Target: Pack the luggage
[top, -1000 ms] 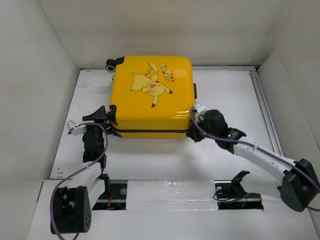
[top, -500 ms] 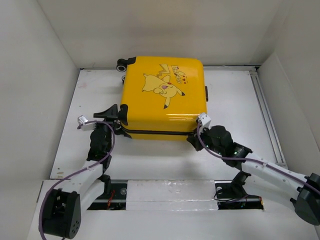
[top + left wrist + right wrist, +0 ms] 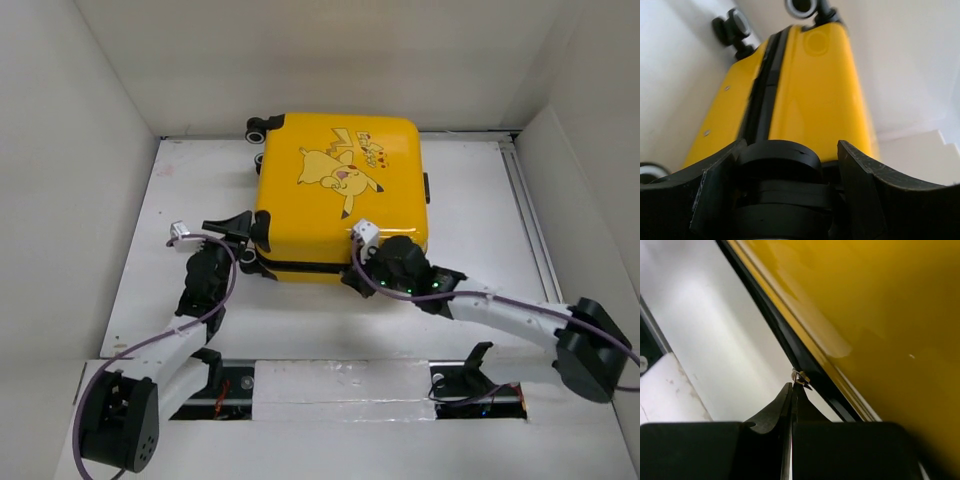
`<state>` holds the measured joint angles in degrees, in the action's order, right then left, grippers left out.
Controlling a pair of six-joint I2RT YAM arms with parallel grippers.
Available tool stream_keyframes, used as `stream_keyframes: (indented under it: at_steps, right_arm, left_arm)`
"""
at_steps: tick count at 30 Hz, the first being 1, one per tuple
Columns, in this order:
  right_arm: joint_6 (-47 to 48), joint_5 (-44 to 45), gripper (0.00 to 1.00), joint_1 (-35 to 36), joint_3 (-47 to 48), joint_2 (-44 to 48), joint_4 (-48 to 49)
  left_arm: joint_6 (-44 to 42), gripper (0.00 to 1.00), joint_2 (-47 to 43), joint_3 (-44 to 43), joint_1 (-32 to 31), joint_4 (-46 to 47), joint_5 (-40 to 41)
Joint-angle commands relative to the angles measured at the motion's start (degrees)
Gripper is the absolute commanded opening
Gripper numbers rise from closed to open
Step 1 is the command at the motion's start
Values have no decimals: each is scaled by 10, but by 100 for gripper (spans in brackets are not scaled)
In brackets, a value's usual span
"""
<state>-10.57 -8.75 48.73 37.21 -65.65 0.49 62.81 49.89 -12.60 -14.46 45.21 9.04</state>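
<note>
the white tabletop (image 3: 190,180) lies inside a plain white-walled booth. at left, the left claw (image 3: 248,240) reaches the near-left corner of the luggage, its black fingers (image 3: 715,185) standing apart on either side of a small black caster wheel (image 3: 775,160); whether they press on the wheel cannot be told. at centre, the bright-yellow hard-shell suitcase with a cartoon print (image 3: 340,200) lies flat on the tabletop with its printed shell facing up and its two halves together. its far end is close to the back wall, and a second black wheel (image 3: 265,127) juts from the far-left corner. a black zipper trim (image 3: 774,315) runs along the near side between the shells. right of centre, the right claw (image 3: 792,390) sits clenched against that near side, its tips nipping a small metal zipper pull (image 3: 801,376) just beside the trim. its white arm trails away to the lower right.
</note>
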Motion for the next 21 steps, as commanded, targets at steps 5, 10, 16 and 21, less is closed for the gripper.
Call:
stream_keyframes:
  at_steps: [5, 10, 16, 21]
  right_arm:
    - [-30, -90, 0, 71, 129, -177, 202]
    - [10, -96, 0, 76, 178, -213, 181]
    - [56, -44, 0, 58, 155, -129, 72]
    - [29, -45, 0, 52, 131, -20, 17]
  left_arm:
    - [-45, 0, 52, 7, -97, 82, -157]
    - [-85, 0, 75, -57, -130, 40, -218]
    - [-100, 0, 74, -87, -136, 11, -285]
    - [-73, 0, 45, -101, -136, 48, -273]
